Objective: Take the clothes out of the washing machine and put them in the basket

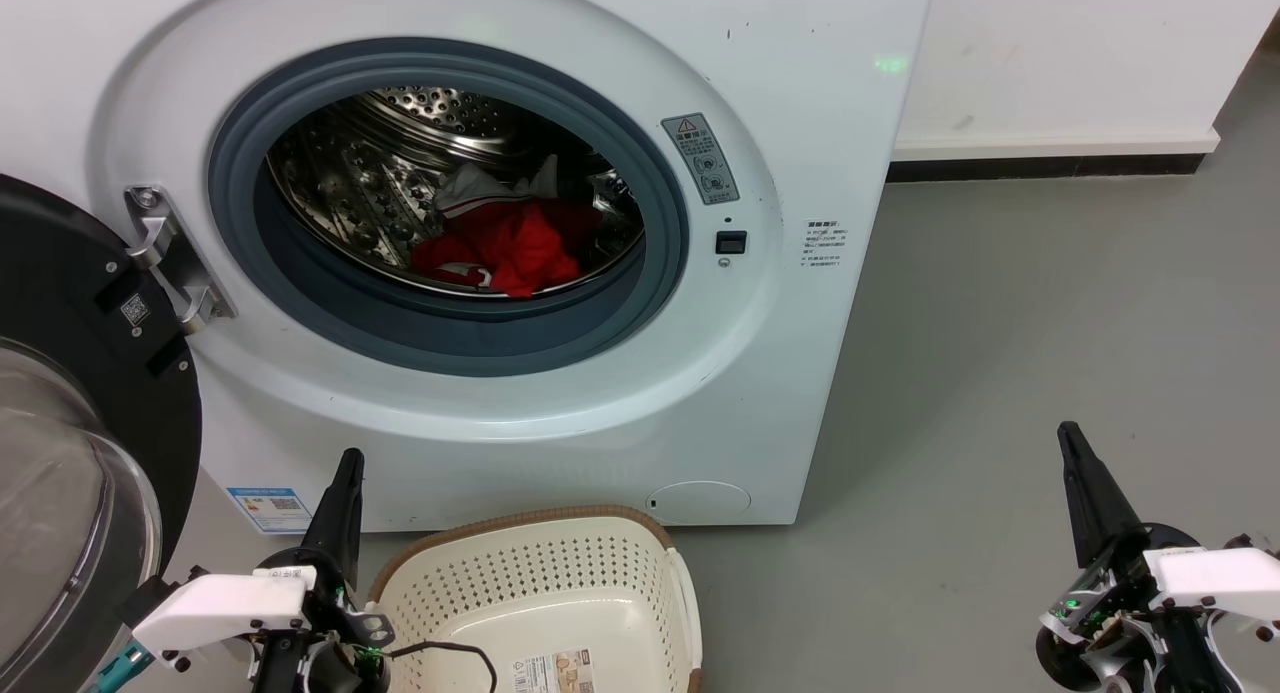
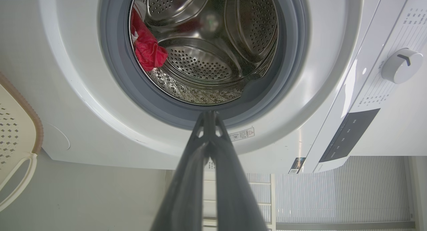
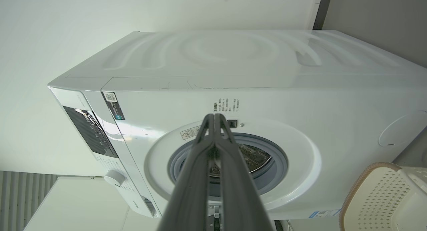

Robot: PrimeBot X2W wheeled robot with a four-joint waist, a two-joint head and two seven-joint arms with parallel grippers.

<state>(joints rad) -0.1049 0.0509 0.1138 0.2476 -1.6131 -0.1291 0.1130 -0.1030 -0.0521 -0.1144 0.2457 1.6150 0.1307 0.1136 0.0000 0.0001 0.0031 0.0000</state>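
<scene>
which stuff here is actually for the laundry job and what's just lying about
For the job:
red clothes in the drum
washing machine
basket on the floor in front of it

Just there:
open door, swung aside
warning sticker
paper label inside the basket
black cable
control knob

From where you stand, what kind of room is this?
Likely a laundry corner, perhaps a test room: a white washing machine, red clothes inside it, and a plastic basket on the bare grey floor.
</scene>
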